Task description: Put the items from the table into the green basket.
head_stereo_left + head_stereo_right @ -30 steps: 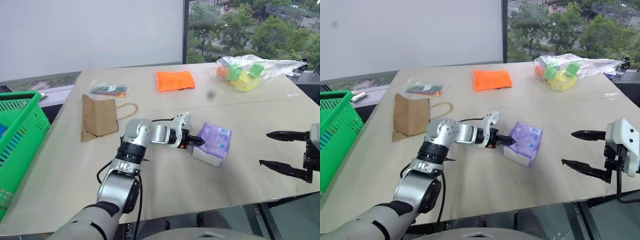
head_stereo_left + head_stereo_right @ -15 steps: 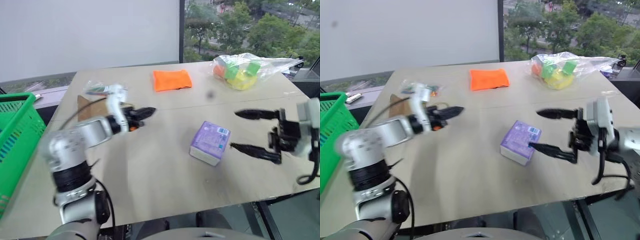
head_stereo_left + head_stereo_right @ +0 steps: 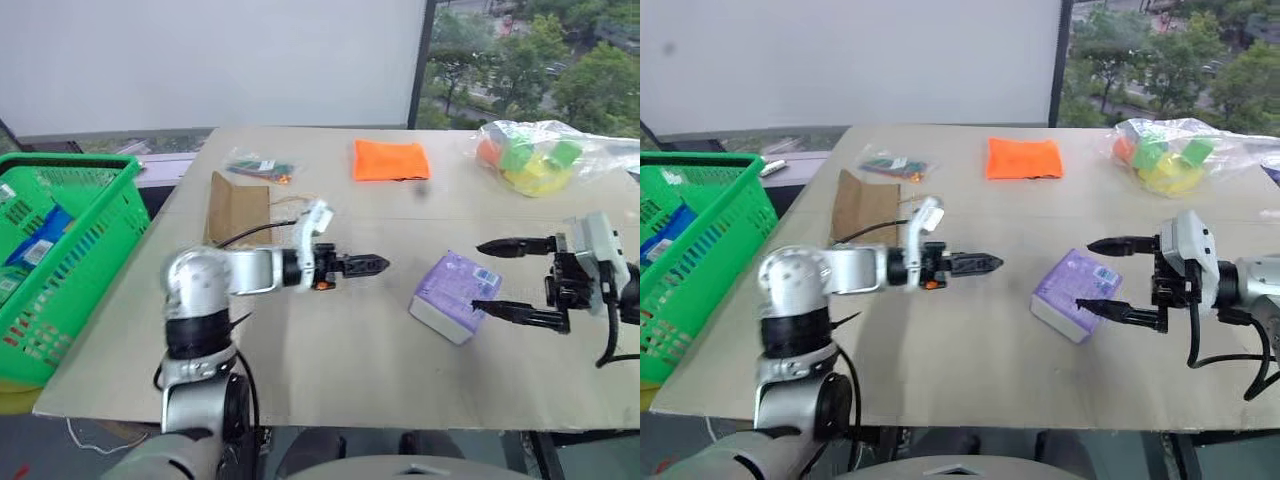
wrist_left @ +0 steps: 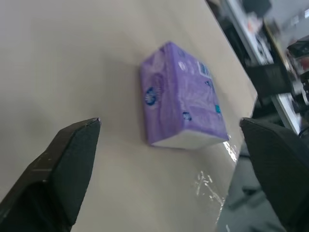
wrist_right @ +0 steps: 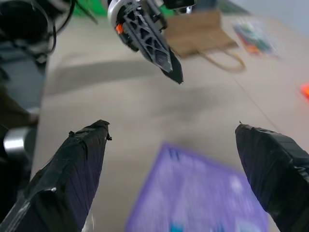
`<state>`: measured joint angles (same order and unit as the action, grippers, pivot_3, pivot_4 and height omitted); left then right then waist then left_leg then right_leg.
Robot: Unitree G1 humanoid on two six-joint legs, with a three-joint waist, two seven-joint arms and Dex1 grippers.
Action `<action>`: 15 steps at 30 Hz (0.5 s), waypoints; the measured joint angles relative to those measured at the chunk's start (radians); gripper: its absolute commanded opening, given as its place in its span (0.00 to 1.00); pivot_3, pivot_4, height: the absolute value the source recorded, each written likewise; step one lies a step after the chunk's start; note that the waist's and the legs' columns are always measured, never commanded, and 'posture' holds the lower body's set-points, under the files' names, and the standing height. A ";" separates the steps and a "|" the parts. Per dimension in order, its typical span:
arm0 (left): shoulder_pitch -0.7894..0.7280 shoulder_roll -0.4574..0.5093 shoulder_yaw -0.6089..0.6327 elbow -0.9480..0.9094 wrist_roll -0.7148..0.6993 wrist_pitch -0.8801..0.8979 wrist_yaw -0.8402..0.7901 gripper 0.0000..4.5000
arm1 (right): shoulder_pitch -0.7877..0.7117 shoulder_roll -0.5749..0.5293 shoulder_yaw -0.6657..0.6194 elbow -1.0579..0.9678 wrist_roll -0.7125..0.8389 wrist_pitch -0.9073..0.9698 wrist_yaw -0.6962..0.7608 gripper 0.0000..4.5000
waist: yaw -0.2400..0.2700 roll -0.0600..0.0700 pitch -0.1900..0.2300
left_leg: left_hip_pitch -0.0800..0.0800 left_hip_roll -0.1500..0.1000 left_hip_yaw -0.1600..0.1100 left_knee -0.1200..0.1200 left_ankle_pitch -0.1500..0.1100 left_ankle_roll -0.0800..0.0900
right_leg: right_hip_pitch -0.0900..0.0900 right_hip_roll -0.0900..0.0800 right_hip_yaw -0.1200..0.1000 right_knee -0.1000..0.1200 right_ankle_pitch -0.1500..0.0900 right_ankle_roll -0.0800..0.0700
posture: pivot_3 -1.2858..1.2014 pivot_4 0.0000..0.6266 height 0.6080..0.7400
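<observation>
left arm reaches across toward the right, its gripper (image 3: 368, 265) pointing right with fingers spread wide and empty. right arm reaches in from the right, its gripper (image 3: 497, 279) pointing left, fingers parted one above the other.

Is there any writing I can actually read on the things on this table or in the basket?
None can be read.
purple tissue pack: blue round logo and small print, too blurred to read.
blue package in the green basket: lettering too small to read.
brown paper bag: no print showing.
</observation>
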<state>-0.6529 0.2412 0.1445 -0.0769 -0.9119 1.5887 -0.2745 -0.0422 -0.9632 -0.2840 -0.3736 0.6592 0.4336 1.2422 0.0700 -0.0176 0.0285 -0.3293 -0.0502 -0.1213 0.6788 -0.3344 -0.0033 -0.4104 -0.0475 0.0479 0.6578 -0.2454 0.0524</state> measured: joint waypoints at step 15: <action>-0.158 -0.096 -0.350 0.417 0.276 -0.251 -0.211 1.00 | 0.286 -0.054 -0.236 -0.053 -0.079 0.002 0.008 1.00 | -0.115 0.002 0.000 | 0.001 0.001 0.005 0.000 -0.001 0.001 | 0.000 0.003 0.005 0.000 0.000 0.001 | 0.45 0.01 1.00</action>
<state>-0.8107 0.1454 -0.2057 0.3398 -0.6364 1.3377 -0.4860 0.2442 -1.0174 -0.5201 -0.4271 0.5797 0.4357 1.2497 -0.0448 -0.0153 0.0287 -0.3279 -0.0487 -0.1165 0.6791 -0.3351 -0.0020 -0.4103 -0.0446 0.0525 0.6581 -0.2451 0.0537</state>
